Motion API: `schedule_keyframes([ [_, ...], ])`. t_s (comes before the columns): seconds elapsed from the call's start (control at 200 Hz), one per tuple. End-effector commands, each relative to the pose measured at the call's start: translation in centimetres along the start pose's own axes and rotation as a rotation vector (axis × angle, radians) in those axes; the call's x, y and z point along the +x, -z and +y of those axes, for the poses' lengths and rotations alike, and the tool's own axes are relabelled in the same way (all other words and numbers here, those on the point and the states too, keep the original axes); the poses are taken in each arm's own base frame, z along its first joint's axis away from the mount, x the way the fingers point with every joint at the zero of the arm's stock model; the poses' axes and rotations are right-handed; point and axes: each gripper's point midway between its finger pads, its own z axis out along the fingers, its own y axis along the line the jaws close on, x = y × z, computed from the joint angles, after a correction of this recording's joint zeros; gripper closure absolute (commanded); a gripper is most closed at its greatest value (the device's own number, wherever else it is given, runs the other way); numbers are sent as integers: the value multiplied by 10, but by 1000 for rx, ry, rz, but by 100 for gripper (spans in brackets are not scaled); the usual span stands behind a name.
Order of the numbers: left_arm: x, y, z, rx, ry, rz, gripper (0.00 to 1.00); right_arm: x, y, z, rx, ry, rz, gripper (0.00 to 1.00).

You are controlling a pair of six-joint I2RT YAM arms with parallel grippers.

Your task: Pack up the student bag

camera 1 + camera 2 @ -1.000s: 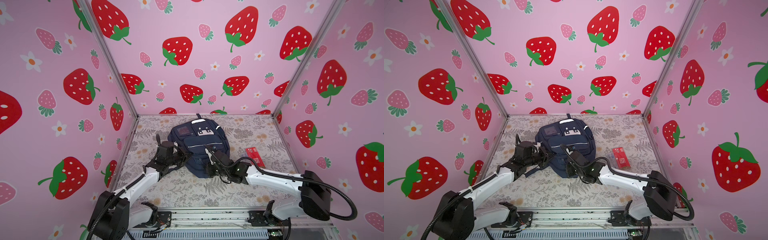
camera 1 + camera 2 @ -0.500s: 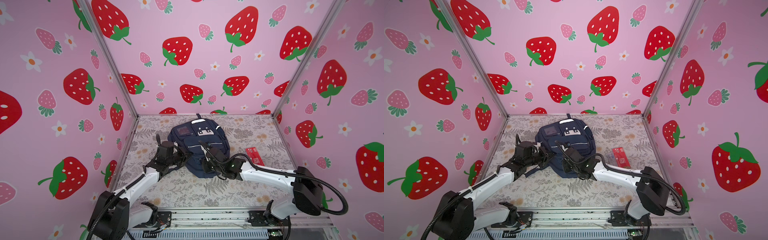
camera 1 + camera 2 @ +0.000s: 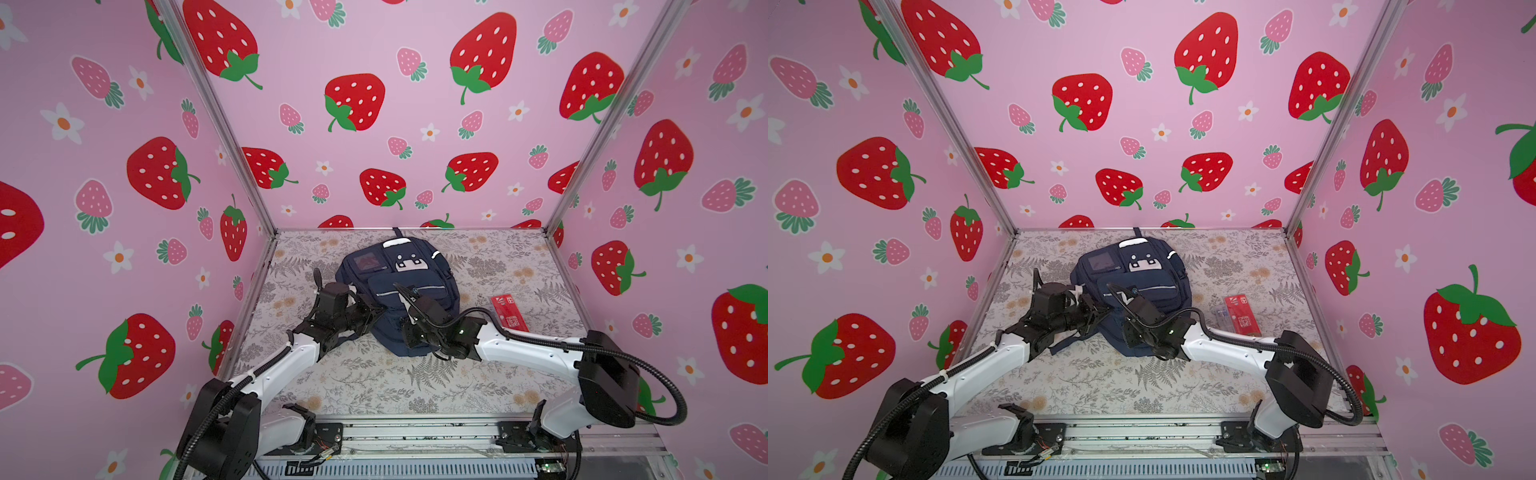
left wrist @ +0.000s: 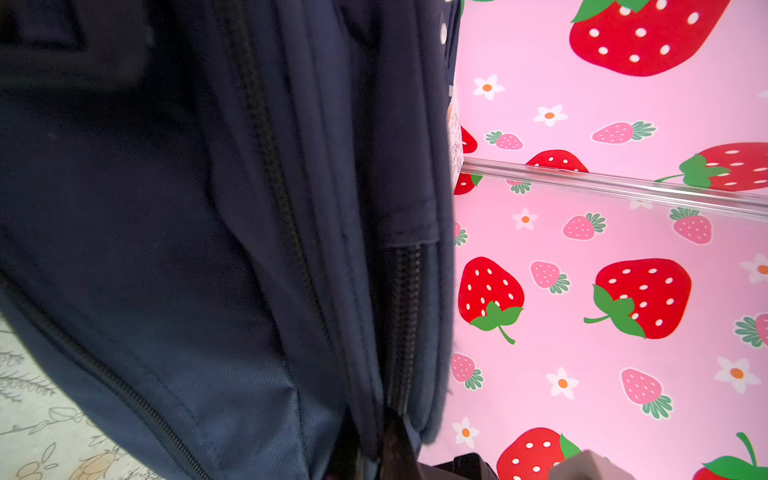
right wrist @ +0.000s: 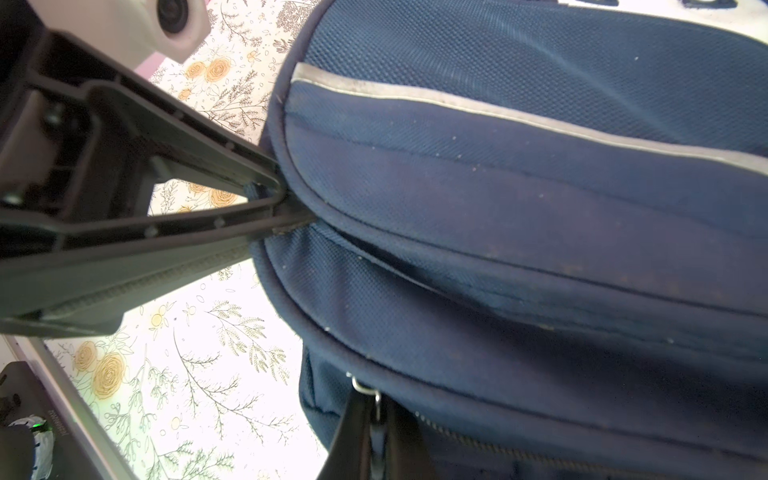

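Bag (image 3: 399, 286) lies face-up on the floral mat (image 3: 478, 374), rear centre in both top views. Left gripper (image 5: 270, 199) is pinched together on a fabric fold at its left edge. Right gripper (image 5: 376, 419) is closed, apparently on a zip pull (image 5: 365, 388), with its tips cut off by the frame. In the left wrist view, bag fabric crowds the frame and the gripper's own tips are hard to make out. Red packet (image 3: 509, 311) lies to the right, apart.

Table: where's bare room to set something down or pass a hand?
Free: the wide strip between backpack and front rail, and the far right corner behind the red package. Crowded: the backpack's near end, where left pincer and right pincer clamp it.
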Motion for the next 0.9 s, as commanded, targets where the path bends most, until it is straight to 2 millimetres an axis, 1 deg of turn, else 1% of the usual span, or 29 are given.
schedule_keyframes([
  [0.0, -15, 11, -52, 149, -79, -43, 100, -4, 10, -7, 41, -14, -1, 100],
  [0.18, -28, 21, -48, 119, -97, -81, 100, 10, 27, -28, 111, -14, 17, 100],
  [0.34, -36, 28, -43, 77, -120, -112, 100, 17, 41, -49, 170, -17, 9, 100],
  [0.44, -46, 35, -34, 30, -128, -145, 100, 21, 47, -66, 207, -35, 10, 100],
  [0.555, -59, 46, -20, -67, -163, -204, 100, 22, 54, -77, 223, -52, 0, 100],
  [0.64, -69, 55, -16, -149, -229, -253, 100, 26, 55, -78, 223, -43, 14, 100],
  [0.695, -77, 60, -13, -181, -237, -275, 100, 28, 53, -76, 215, -36, 29, 100],
  [0.805, -94, 65, -14, -189, -221, -305, 100, 31, 49, -63, 182, -20, 46, 100],
  [0.895, -102, 66, -19, -209, -252, -315, 100, 31, 47, -51, 171, -4, 46, 100],
])
